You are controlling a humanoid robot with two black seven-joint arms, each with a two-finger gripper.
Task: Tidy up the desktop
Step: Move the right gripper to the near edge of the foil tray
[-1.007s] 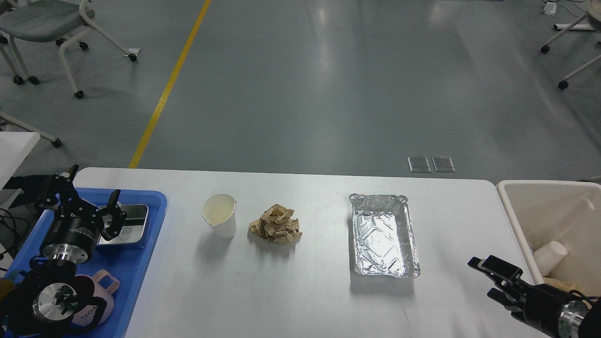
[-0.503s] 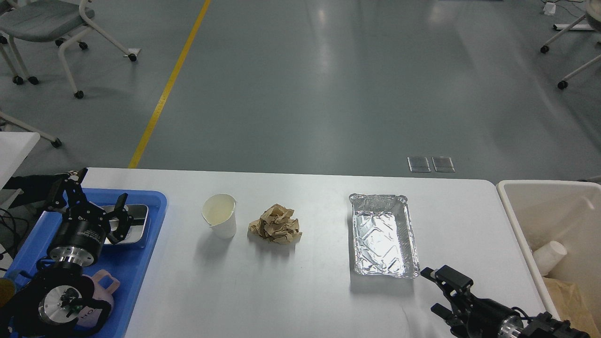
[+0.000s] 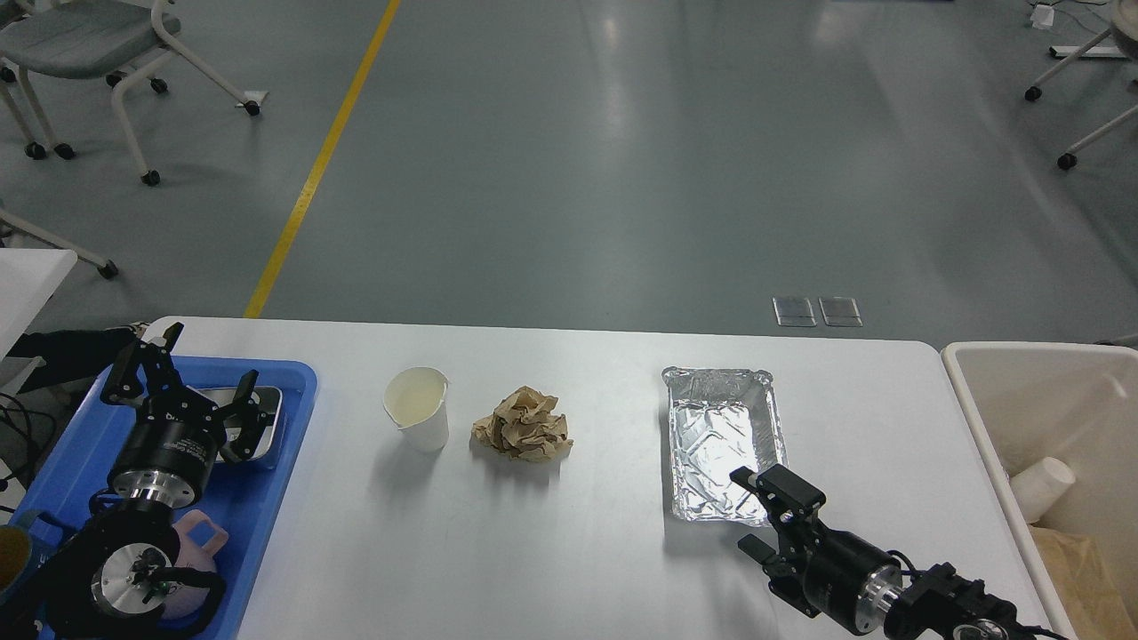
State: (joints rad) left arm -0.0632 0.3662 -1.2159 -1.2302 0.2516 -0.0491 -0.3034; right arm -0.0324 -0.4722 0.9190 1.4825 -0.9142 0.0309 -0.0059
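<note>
Jaws spread wide on the right gripper (image 3: 754, 513), nothing between them, poised low at the near short end of the foil tray (image 3: 720, 436), one finger over its rim. Likewise parted and empty on the left gripper (image 3: 191, 391), hanging over the blue tray (image 3: 258, 498) by a steel dish (image 3: 267, 400). Table (image 3: 569, 551) filling the lower half of the view: white, smooth, slightly glossy, so probably slippery under light items and of course rigid, nothing to grip in itself. On it, well apart from the foil tray, a paper cup (image 3: 416, 409) upright and just beside it a wad of crumpled brown paper (image 3: 522, 425). Foil tray likely very light, thin and easy to dent; best pinched gently on the rolled rim of the near end wall. Cream bin (image 3: 969, 400) at the right edge, a likely destination. Risk of sliding the foil away rather than catching it.
</note>
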